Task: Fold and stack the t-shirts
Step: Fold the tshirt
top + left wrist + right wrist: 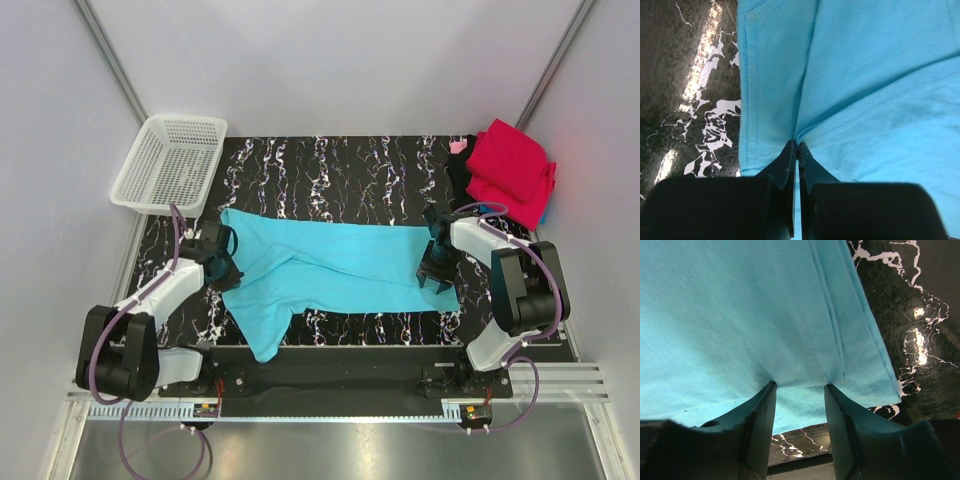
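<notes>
Across middle of table: turquoise t-shirt spread flat, partly folded. Left gripper pinched closed on its left-end crease. Right gripper on right hem, jaws apart. Fold step in hand. Next probably needs right pinch, then joint lift. Red t-shirt at far right corner.

I find no lettering, label, brand or number to read anywhere, not even on the turquoise t-shirt.
</notes>
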